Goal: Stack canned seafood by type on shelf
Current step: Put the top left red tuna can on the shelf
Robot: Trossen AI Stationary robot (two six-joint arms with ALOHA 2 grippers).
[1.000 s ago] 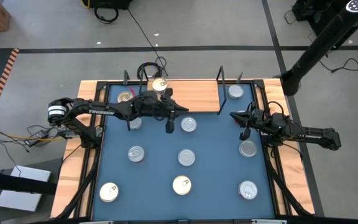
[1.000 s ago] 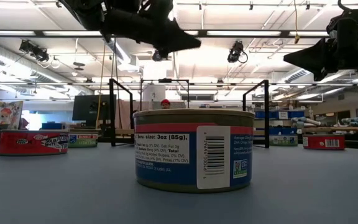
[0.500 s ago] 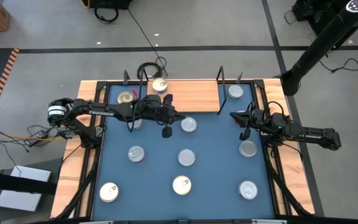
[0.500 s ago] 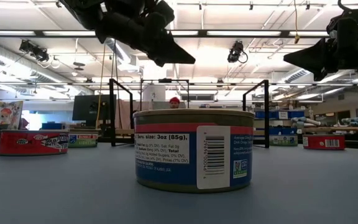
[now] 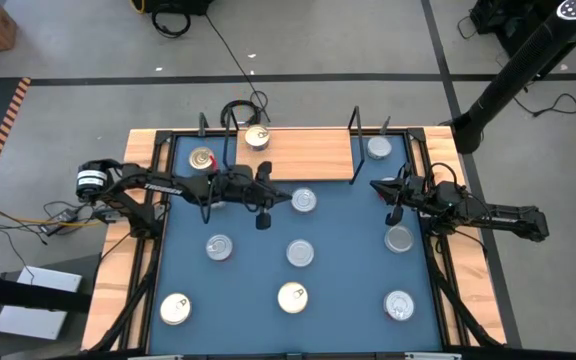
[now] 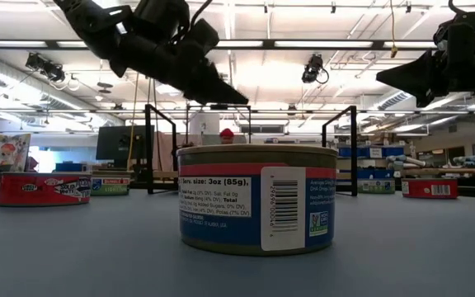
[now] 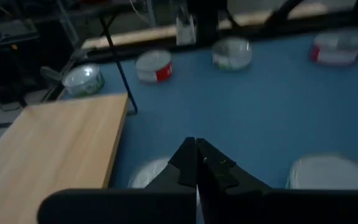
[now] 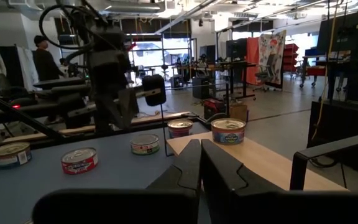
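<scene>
- Retreating from the shelf (image 5: 303,152), left claw (image 5: 264,205) hangs pressed together, empty, above the desk (image 5: 348,240).
- Right claw (image 5: 389,197) waits, pressed together.
- Risk: swinging low, it could knock the silver tin (image 5: 304,201).

A coiled black cable (image 5: 236,108) lies on the floor.

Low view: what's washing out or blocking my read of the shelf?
Low view: bright ceiling lights silhouette the left gripper; the nearest can fills the centre and hides much of the shelf behind it. Left wrist view: dim, the near cans blurred.
</scene>
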